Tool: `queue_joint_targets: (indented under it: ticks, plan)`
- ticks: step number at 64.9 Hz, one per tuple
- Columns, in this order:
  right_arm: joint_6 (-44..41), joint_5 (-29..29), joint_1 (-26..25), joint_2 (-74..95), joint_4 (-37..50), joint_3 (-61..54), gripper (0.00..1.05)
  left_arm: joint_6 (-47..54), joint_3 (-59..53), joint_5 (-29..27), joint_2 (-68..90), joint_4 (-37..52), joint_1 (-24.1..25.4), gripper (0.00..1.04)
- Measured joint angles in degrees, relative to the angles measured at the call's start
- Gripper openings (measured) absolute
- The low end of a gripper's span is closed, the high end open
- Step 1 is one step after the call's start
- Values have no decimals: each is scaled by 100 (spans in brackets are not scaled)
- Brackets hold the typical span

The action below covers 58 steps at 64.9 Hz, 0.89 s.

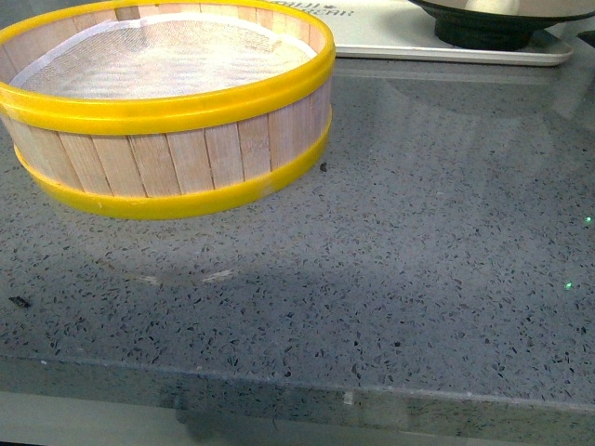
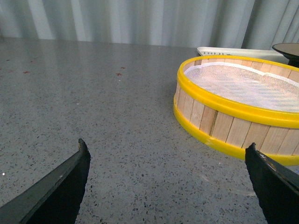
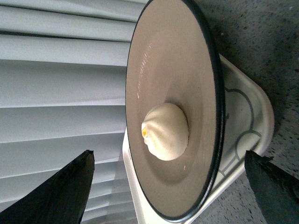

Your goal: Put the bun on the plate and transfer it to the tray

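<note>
Steamer basket point(image 1: 167, 111) with yellow bands sits on the gray counter point(image 1: 400, 279), and it is the landmark here. Inside it only white cloth shows, no bun. In the left wrist view the left gripper point(image 2: 168, 186) hangs near the basket, low over the bare counter, with its two dark fingers point(image 2: 60, 191) spread wide and nothing between them. Behind the basket and off to its right lies the white tray point(image 1: 390, 42), and the black foot of the plate point(image 1: 493, 23) stands on it. The right wrist view shows that plate from close by: the tan dish rests on the tray, and the bun point(image 3: 166, 131) sits in the middle of the plate. The right gripper point(image 3: 168, 186) is just beside the plate with its fingers point(image 3: 65, 196) far apart, touching neither plate nor bun. So the job looks nearly all done: the bun is on the plate, and the plate is on the tray. What may be left is only for the arms to pull away. The bun is round, so it has no real long side. Its pinched top points up, away from the plate, maybe leaning a little. The tray's long side seems to run left to right behind the basket.
</note>
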Motion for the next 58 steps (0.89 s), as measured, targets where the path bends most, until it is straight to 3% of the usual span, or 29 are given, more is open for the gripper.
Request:
queue_joint_targets:
  ticks: [9, 22, 29, 38, 44, 49, 50, 51, 53, 58]
  plan:
    - [-269, 393, -195, -999, 188, -1200, 96, 0, 2, 0, 0, 0, 0, 98]
    - [-1812, 1753, -573, -3060, 304, -2957, 96, 0, 2, 0, 0, 0, 0, 98]
    - [-3265, 2522, -715, -4236, 514, -3698, 96, 0, 2, 0, 0, 0, 0, 98]
    - [-5209, 3069, -706, -5541, 883, -4437, 96, 0, 2, 2, 0, 0, 0, 98]
    - [-6428, 3285, -568, -6269, 1071, -4861, 96, 0, 2, 0, 0, 0, 0, 98]
    - [-8100, 3569, -197, -7119, 1316, -5329, 96, 0, 2, 2, 0, 0, 0, 98]
    - [-8174, 3399, -190, -7285, 1178, -5346, 94, 0, 2, 0, 0, 0, 0, 98]
    - [-8212, 2752, -236, -7556, 614, -5281, 90, 0, 2, 0, 0, 0, 0, 98]
    - [-8115, 1976, -229, -7932, -188, -5235, 83, 2, 2, 0, 0, 0, 0, 98]
    - [-7890, 1714, 190, -8518, -1211, -5388, 70, 2, 2, 2, 0, 0, 0, 98]
